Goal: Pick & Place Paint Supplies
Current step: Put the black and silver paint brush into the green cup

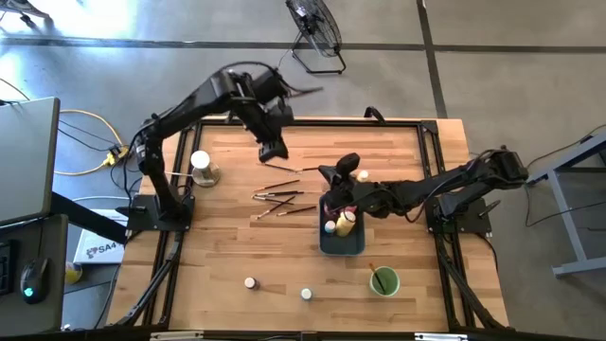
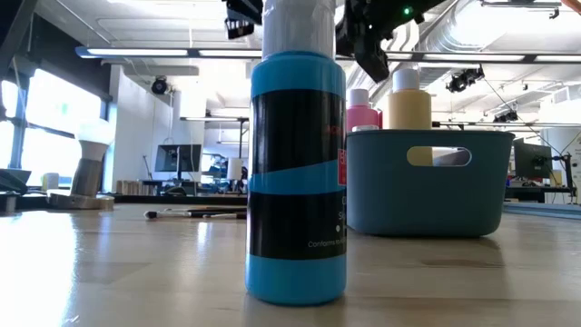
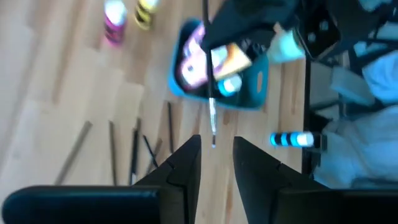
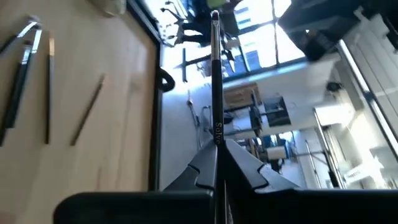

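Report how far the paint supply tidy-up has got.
Done: a pink bottle and a yellow bottle stand in the blue tray. In hand: the right gripper is shut on a paintbrush above the table. Left: the brushes on the table and two small jars near the front edge.

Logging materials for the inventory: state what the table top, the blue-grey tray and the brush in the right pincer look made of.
Light plank table top: wood, by its grain and board seams, faint sheen. Blue-grey rectangular tray: probably moulded plastic, smooth matte walls with a cut-out handle slot. Thin dark-handled paintbrush clamped in the right pincer: glossy printed handle, lacquered wood or plastic; which one is unclear.
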